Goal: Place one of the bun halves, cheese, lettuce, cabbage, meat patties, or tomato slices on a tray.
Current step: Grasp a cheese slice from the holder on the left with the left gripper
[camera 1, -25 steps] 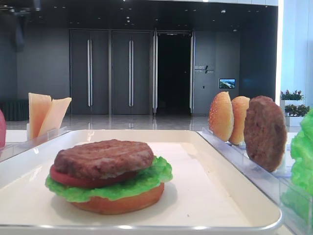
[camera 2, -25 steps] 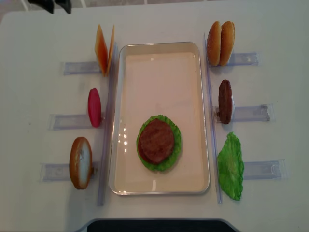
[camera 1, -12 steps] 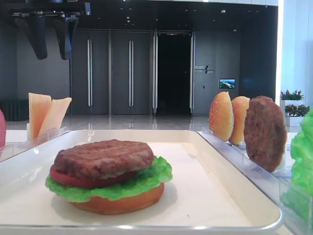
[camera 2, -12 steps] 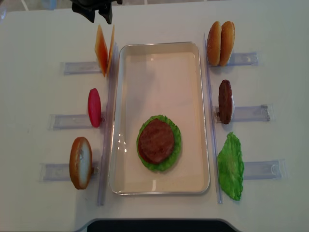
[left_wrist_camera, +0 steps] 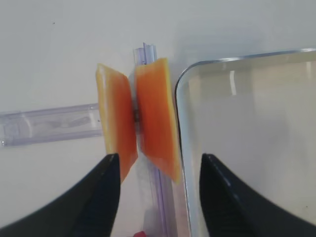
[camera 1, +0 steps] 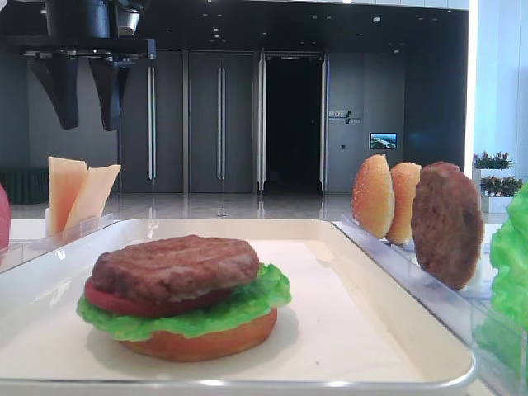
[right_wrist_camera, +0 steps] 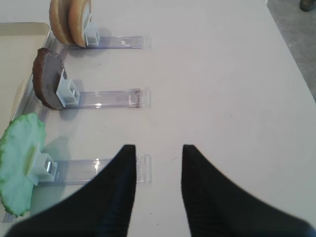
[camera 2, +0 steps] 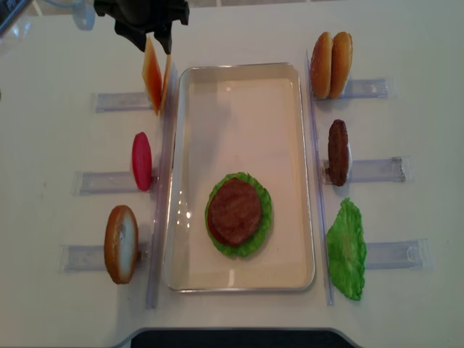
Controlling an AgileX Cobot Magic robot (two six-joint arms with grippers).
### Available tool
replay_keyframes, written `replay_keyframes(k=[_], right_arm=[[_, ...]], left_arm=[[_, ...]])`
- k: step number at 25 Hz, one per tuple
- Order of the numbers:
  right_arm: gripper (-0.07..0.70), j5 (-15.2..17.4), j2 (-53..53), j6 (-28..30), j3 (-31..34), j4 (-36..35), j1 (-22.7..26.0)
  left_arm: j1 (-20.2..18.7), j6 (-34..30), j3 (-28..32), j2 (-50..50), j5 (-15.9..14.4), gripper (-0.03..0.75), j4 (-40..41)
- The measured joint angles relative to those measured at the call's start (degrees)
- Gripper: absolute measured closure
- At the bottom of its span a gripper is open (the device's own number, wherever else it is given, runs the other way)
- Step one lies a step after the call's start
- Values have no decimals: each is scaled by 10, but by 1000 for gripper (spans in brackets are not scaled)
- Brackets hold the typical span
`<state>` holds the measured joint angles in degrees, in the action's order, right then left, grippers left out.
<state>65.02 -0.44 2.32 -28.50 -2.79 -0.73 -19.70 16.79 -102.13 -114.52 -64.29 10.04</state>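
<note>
Two orange cheese (camera 2: 154, 76) slices stand in a V in a clear holder left of the cream tray (camera 2: 239, 67). My left gripper (camera 2: 152, 45) hangs open just above them, and in the left wrist view both cheese (left_wrist_camera: 155, 118) slices lie between its spread fingers, untouched. On the tray a meat patty (camera 2: 234, 212) tops tomato, lettuce and a flat bun base. My right gripper (right_wrist_camera: 158, 150) stands open and empty over bare table, beside the lettuce (right_wrist_camera: 19, 158) holder.
Clear holders flank the tray. On the left are a tomato slice (camera 2: 142, 161) and a bun half (camera 2: 121, 243). On the right are two bun halves (camera 2: 331, 64), a patty (camera 2: 338, 152) and lettuce (camera 2: 346, 249). The tray's far half is bare.
My left gripper has come in from the back left and lowered over the cheese slices, staying open. Nothing on the table has moved.
</note>
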Motion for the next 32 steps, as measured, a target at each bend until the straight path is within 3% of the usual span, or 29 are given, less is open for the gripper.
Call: replay_keyframes(k=[13,32], right_arm=[[380,0,0,0,0,0,0],[380,0,0,0,0,0,0]], left_arm=[[0,0,0,-34,36,305,-9],[0,0,0,-73,50,304,15]])
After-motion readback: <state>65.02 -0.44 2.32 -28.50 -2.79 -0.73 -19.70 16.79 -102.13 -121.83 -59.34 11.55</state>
